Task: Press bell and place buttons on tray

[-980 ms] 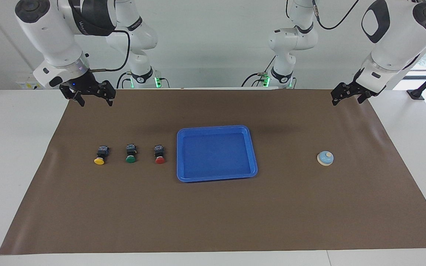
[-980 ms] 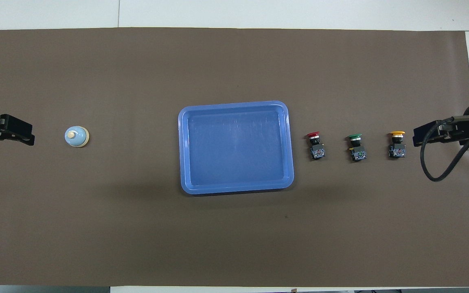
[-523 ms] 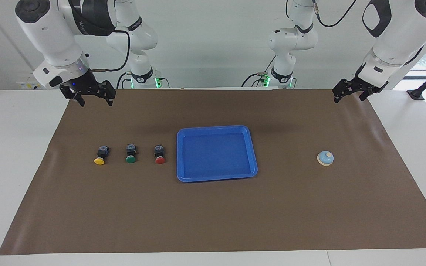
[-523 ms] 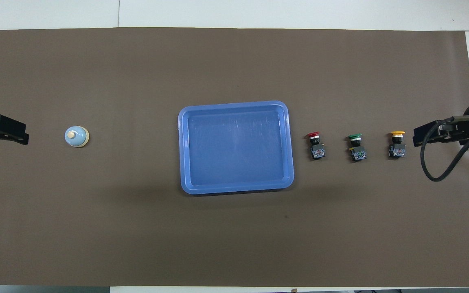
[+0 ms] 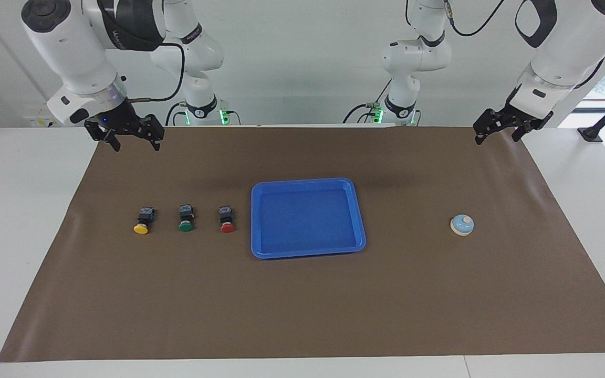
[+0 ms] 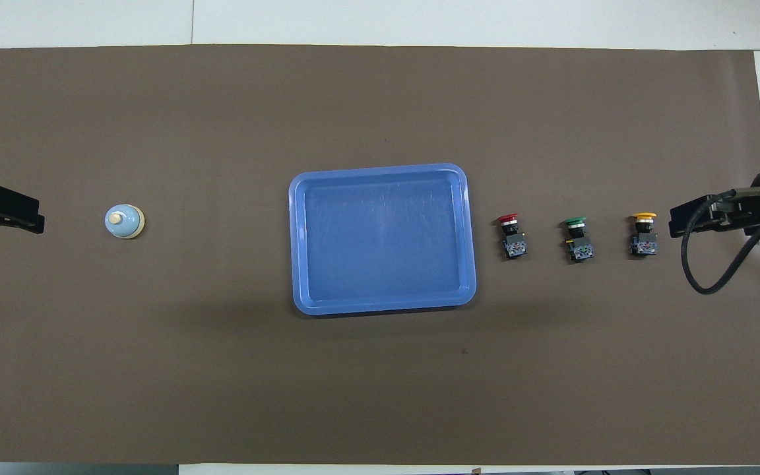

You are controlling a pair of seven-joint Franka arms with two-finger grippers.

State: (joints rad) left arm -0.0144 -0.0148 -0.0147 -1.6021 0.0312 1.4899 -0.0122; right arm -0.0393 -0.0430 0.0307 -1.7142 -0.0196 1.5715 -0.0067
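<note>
Blue bell (image 5: 461,224), apparently below left end effector (image 5: 497,129)

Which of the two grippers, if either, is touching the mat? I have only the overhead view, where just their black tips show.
Observer: Neither. The left gripper hangs in the air, over the end of the mat by the bell.
Operator: And the right one?
Observer: The right gripper also hangs clear of the mat, over its end by the yellow button.
Operator: Are their fingers apart?
Observer: Yes, the facing view shows both grippers open, fingers pointing down, holding nothing.
</note>
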